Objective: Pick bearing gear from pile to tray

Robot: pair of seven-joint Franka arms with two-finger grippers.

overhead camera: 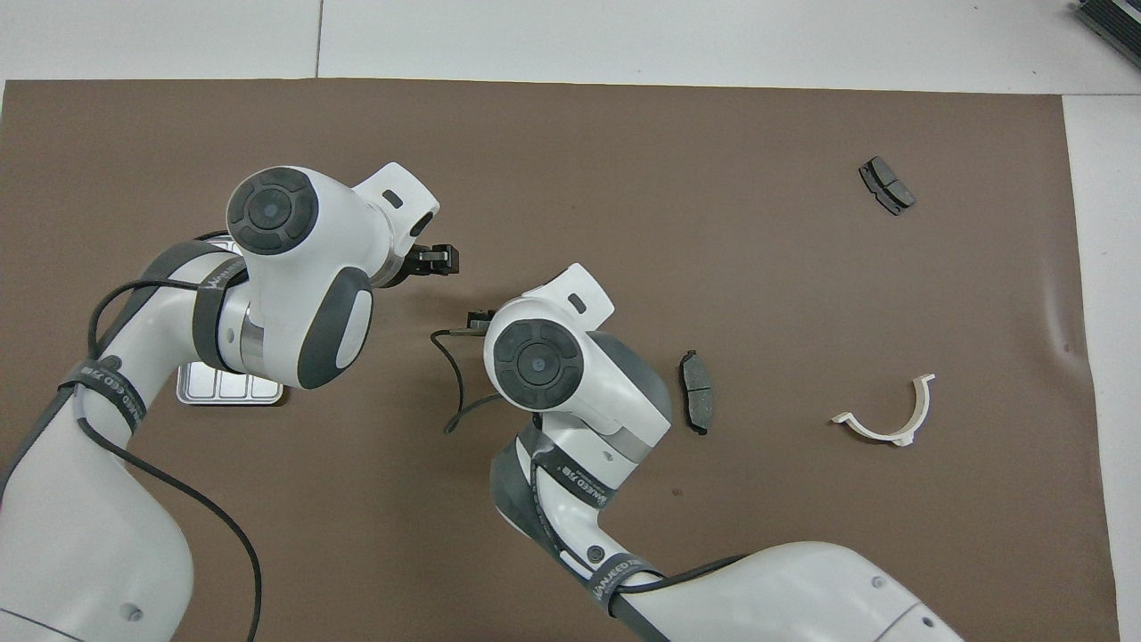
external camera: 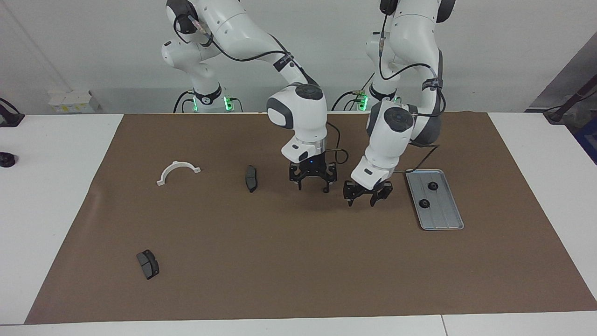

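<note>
The silver tray point(external camera: 443, 217) lies on the brown mat toward the left arm's end; in the overhead view the left arm hides most of the tray point(overhead camera: 227, 390). Two small black gears point(external camera: 433, 186) point(external camera: 424, 203) lie in it. The pile is scattered: a white half-ring point(external camera: 178, 170) point(overhead camera: 891, 419), one brake pad point(external camera: 251, 178) point(overhead camera: 696, 390) beside the right gripper, and another point(external camera: 148, 264) point(overhead camera: 886, 185) farther from the robots. No loose gear shows on the mat. My right gripper point(external camera: 313, 185) is open and empty, low over the mat's middle. My left gripper point(external camera: 363, 199) point(overhead camera: 437, 260) is open and empty beside the tray.
The brown mat point(external camera: 298, 261) covers most of the white table. A small black object point(external camera: 6, 160) sits on the bare table at the right arm's end. The two grippers hang close together.
</note>
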